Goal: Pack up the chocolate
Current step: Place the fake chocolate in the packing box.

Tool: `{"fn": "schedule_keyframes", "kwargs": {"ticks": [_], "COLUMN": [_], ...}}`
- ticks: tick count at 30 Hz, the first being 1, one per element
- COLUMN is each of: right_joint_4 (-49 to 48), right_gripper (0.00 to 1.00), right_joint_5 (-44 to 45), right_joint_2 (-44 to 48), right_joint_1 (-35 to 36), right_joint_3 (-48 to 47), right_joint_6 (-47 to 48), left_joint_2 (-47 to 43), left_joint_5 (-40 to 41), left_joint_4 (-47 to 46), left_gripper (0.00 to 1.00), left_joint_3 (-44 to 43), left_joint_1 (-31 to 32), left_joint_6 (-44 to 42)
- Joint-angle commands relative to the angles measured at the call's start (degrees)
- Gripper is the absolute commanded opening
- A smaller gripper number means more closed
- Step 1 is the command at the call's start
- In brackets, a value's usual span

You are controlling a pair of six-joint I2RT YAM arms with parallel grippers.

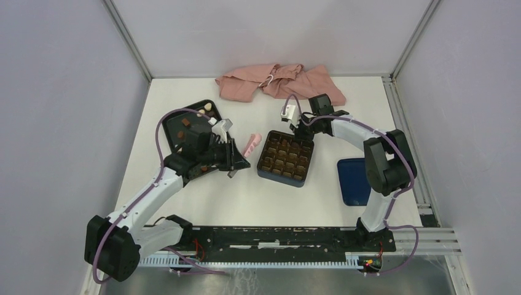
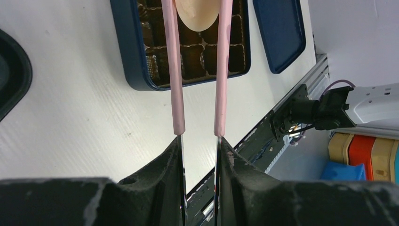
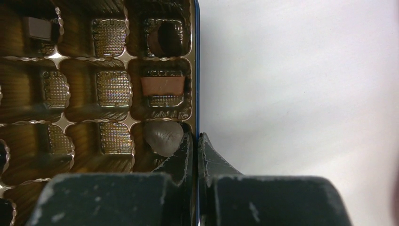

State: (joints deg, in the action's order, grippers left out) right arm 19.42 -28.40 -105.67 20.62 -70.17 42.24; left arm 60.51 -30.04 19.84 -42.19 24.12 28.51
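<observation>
In ribbed insert [image 3: 113, 89], perhaps domed chocolate [image 3: 162, 136].

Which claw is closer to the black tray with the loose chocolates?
Left. The left claw, gripping pink tongs, sits just off the black tray's right edge. The right claw is farther right, shut at the blue box's far corner.

Top external: high, behind arm bases [image 1: 368, 227], looking down over whole surface [image 1: 276, 203]. Left wrist: looks past its fingers [image 2: 173, 70] to blue box [image 2: 127, 70], fairly near. Right wrist: very close above box's edge. All share box.
</observation>
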Motion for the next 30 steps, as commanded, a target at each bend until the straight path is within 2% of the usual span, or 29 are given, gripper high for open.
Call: {"fn": "schedule_keyframes", "kwargs": {"ticks": [1, 10, 21, 30], "right_joint_4": [-2.09, -6.23, -6.16, -4.96], "right_gripper": [0.0, 0.0, 0.0, 0.0], "right_joint_5": [2.21, 11.46, 11.06, 8.6], "right_joint_2": [6.58, 16.2, 17.51, 15.97], "right_joint_1": [0.63, 4.5, 5.99, 6.14], "right_joint_3": [-1.93, 1.26, 1.57, 0.98], "right_joint_6": [-1.1, -0.36, -0.84, -1.85], "left_joint_2": [0.21, 0.65, 0.31, 4.48], "left_joint_5": [0.66, 2.71, 6.82, 16.97], "left_joint_4": [-4.89, -6.35, -6.88, -4.62], "left_gripper": [0.05, 0.05, 0.04, 0.04], "left_joint_3": [0.38, 0.49, 0.18, -3.38], "left_joint_1": [2.19, 4.45, 7.12, 11.89], "left_joint_6": [1.8, -0.32, -2.46, -3.57]}}
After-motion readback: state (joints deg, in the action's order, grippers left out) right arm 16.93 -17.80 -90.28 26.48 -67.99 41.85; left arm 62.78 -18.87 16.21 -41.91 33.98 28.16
